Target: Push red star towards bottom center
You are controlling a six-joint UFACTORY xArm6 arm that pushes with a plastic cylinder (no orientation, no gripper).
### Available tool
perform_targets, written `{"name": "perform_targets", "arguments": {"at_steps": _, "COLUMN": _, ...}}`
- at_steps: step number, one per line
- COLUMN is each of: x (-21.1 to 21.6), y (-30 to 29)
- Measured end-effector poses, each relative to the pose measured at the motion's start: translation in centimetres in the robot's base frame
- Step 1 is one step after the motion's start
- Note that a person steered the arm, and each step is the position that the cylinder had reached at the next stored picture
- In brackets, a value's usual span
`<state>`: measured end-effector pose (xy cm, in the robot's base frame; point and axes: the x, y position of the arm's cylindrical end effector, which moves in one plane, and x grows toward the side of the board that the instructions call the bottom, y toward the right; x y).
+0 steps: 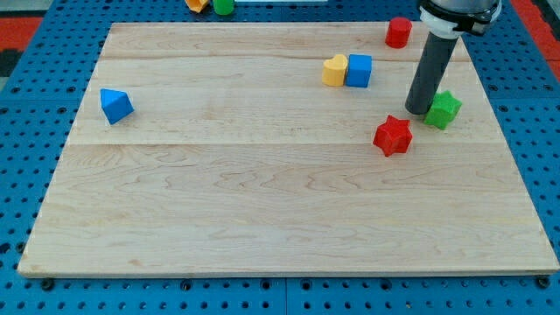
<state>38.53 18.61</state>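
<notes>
The red star [393,136] lies on the wooden board [262,210], right of centre. My tip [417,110] stands just above and to the right of it, a small gap away. The tip is close beside the green star [444,109], on that block's left. The rod rises from the tip to the view's top right.
A yellow heart-like block [334,71] and a blue cube [359,70] touch each other above centre. A red cylinder [399,32] stands near the top right. A blue triangular block [115,105] lies at the left. An orange block [198,4] and a green block [224,6] sit off the board's top edge.
</notes>
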Motion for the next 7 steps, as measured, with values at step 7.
{"name": "perform_targets", "arguments": {"at_steps": 7, "x": 11.0, "y": -3.4}}
